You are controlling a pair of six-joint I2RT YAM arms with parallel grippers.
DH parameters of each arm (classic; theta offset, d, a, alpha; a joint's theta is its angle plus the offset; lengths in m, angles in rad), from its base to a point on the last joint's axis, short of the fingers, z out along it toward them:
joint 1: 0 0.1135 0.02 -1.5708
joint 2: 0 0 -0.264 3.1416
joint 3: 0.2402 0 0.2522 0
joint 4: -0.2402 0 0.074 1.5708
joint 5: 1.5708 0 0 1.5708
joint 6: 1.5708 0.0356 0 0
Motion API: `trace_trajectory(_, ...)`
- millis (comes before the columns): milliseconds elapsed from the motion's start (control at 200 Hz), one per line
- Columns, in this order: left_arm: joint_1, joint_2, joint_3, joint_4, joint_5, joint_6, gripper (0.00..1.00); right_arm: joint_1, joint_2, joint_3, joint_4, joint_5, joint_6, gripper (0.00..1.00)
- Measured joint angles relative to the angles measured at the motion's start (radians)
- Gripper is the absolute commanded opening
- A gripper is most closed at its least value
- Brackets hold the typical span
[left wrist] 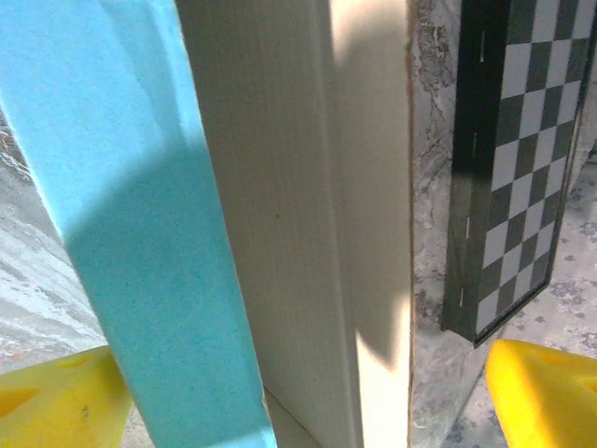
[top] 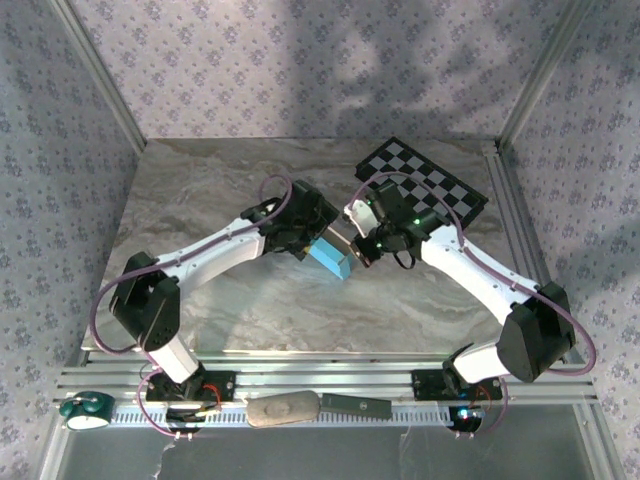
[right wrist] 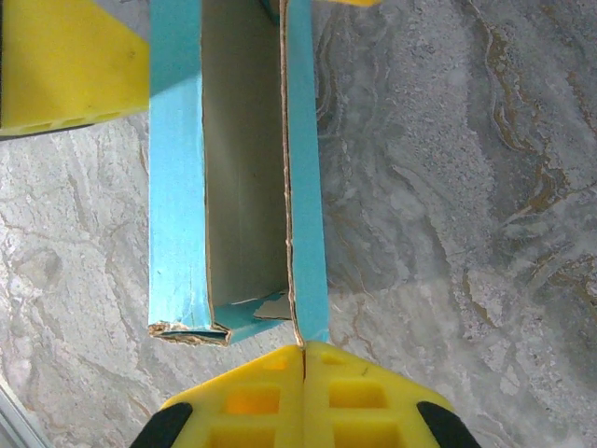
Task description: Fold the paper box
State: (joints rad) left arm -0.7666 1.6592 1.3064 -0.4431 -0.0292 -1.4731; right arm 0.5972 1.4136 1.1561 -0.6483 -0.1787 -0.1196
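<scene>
Box (right wrist: 233, 168), blue card: walls raised, top open; right gripper (right wrist: 303, 359) pinches a wall, left gripper (left wrist: 298, 397) spread astride; closing apparently remains.

Floral-patterned wallpaper walls (top: 300, 60) enclose a grey marbled tabletop (top: 230, 190) edged by aluminium rails (top: 330, 378).

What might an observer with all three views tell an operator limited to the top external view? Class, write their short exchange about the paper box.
Operator: Is the paper box actually held?
Observer: Yes. The right gripper is shut, pinching the end of one turquoise wall.
Operator: And on the left?
Observer: The left gripper is open, straddling the box.
</scene>
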Motion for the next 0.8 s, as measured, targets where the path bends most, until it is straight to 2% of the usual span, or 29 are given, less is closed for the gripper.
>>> trace_trajectory(420, 0.027, 0.056, 0.036, -0.089, 0.064, 0.015, 0.65, 0.047, 0.000, 0.000, 0.010, 0.035, 0.000, 0.00)
trace_trajectory(490, 0.031, 0.056, 0.037, -0.097, 0.064, 0.012, 0.56, 0.055, 0.002, 0.000, 0.010, 0.043, 0.000, 0.00)
trace_trajectory(800, 0.036, 0.056, 0.033, -0.106, 0.066, -0.016, 0.55, 0.096, 0.027, 0.033, 0.008, 0.100, 0.093, 0.00)
